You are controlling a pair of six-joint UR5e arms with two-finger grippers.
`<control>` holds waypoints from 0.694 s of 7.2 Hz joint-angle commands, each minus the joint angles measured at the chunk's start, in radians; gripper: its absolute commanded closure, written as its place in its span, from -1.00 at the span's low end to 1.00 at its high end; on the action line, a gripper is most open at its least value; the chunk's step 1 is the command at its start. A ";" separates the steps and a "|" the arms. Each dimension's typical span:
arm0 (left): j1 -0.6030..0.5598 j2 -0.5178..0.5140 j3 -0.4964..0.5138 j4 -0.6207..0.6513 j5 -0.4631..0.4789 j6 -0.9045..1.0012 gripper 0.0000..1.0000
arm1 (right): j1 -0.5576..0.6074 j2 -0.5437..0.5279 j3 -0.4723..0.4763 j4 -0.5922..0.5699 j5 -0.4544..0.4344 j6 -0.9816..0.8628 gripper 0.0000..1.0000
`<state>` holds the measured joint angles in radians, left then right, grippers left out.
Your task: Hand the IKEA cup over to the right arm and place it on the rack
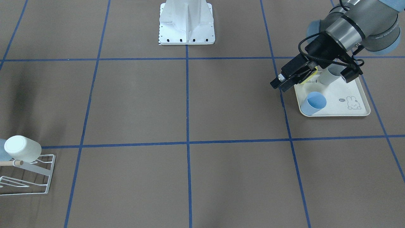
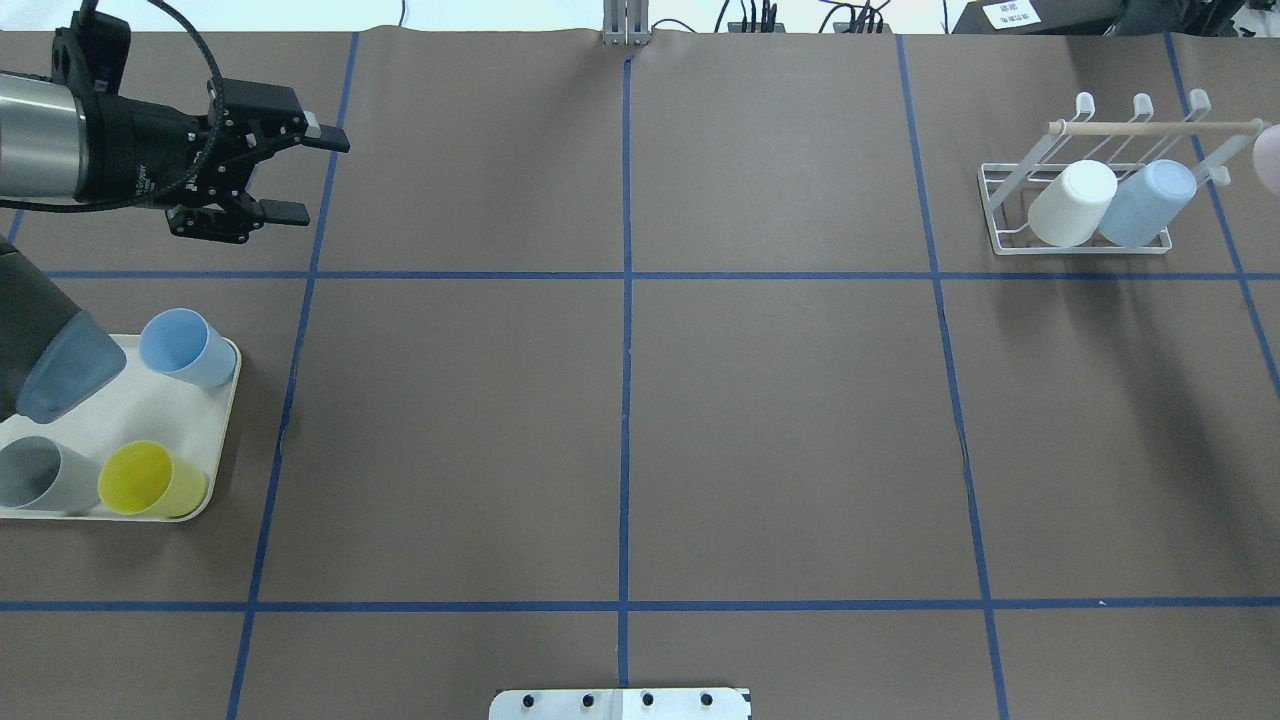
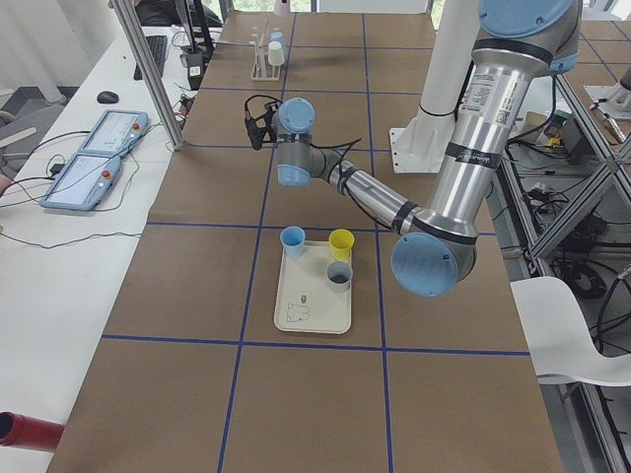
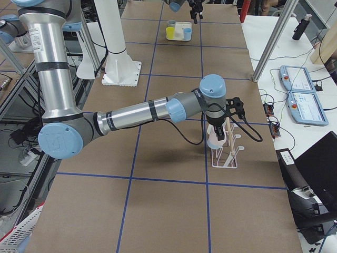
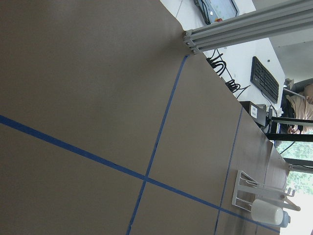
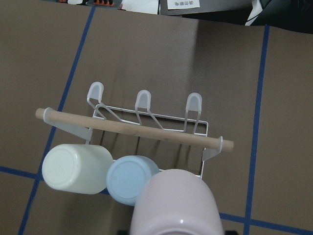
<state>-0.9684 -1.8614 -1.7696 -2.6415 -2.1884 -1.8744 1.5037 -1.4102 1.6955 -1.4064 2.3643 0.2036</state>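
Observation:
A pale pink IKEA cup (image 6: 178,205) fills the bottom of the right wrist view, hanging just in front of the rack (image 6: 132,128). It also peeks in at the overhead view's right edge as a pink cup (image 2: 1268,160), level with the dowel. My right gripper (image 4: 217,132) is shut on it above the rack (image 4: 226,158); its fingers are hidden behind the cup. A white cup (image 2: 1072,203) and a light-blue cup (image 2: 1148,203) hang on the rack (image 2: 1075,250). My left gripper (image 2: 318,177) stands open with nothing in it, beyond the tray.
A cream rabbit-print tray (image 2: 130,410) at the robot's left holds a blue cup (image 2: 185,345), a yellow cup (image 2: 150,480) and a grey cup (image 2: 40,472). The white arm base (image 1: 186,28) stands mid-table. Blue tape lines cross the brown mat.

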 commanded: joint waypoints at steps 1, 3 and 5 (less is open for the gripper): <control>0.002 -0.001 0.002 0.000 0.004 0.000 -1.00 | -0.017 0.031 -0.060 -0.012 0.000 -0.007 0.66; 0.001 -0.001 0.001 0.000 0.004 0.000 -1.00 | -0.028 0.092 -0.146 -0.011 0.003 -0.006 0.66; 0.001 -0.005 -0.001 0.000 0.004 0.000 -1.00 | -0.037 0.123 -0.209 -0.003 0.000 -0.006 0.66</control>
<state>-0.9678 -1.8642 -1.7694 -2.6415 -2.1845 -1.8745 1.4731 -1.3056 1.5239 -1.4145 2.3659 0.1978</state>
